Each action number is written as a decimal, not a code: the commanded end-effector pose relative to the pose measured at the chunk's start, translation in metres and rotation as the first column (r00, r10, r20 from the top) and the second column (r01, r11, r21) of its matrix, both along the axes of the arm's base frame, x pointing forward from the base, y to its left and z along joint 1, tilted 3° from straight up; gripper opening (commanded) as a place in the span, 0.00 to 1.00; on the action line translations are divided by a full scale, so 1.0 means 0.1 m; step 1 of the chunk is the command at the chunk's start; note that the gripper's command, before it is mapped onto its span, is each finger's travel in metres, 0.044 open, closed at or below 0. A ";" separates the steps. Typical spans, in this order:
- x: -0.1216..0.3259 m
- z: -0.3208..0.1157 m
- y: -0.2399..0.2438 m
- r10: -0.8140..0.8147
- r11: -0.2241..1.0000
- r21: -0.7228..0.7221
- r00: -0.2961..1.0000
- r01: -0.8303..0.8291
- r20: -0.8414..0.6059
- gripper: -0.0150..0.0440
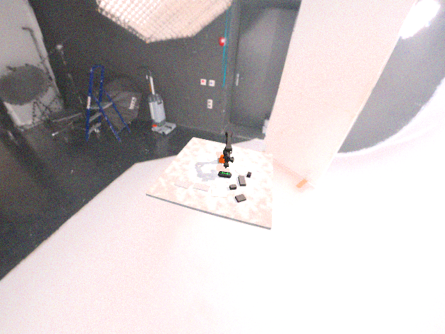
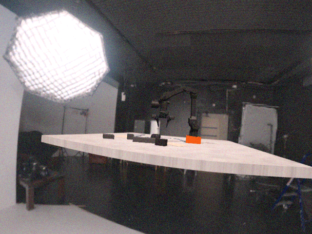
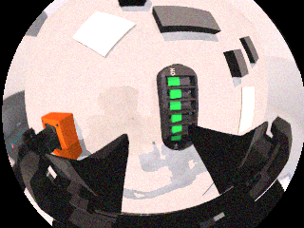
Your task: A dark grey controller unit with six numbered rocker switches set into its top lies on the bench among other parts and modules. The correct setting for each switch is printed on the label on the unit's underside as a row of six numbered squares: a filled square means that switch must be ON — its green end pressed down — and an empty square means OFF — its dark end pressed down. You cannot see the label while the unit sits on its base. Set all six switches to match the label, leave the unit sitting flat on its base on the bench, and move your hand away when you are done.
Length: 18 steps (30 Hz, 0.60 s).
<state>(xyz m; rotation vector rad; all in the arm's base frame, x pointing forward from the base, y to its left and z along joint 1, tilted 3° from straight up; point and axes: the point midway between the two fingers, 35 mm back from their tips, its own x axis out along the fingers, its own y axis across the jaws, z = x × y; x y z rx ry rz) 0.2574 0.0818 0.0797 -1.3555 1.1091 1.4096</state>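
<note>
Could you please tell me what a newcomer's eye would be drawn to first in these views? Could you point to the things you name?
Probably the huge glowing light panel (image 1: 165,16) (image 2: 59,55), at the upper left of the exterior view and along the top edge of the top view. Next, the bright orange block (image 1: 221,158) (image 2: 193,139) (image 3: 63,132) at the arm's foot, and the green switch ends on the dark controller unit (image 1: 224,175) (image 3: 163,111), near the middle of the wrist view.

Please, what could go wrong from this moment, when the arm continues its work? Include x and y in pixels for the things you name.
The open gripper (image 2: 163,125) (image 3: 159,133) hangs above the bench, and one finger overlaps the switch unit (image 1: 224,175) (image 3: 163,111) in the wrist view; coming down unaligned, it might knock the unit or flip a switch. The long grey block (image 1: 241,180) (image 3: 186,20) lies nearby, so a wide swing could bump it.
</note>
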 end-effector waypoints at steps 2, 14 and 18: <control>0.00 0.00 0.00 0.000 1.000 0.000 1.000 0.000 0.000 0.97; 0.43 -0.10 0.30 0.001 1.000 -0.022 0.993 -0.004 -0.115 0.60; 0.64 -0.23 0.46 -0.001 0.999 -0.037 0.984 -0.006 -0.176 0.42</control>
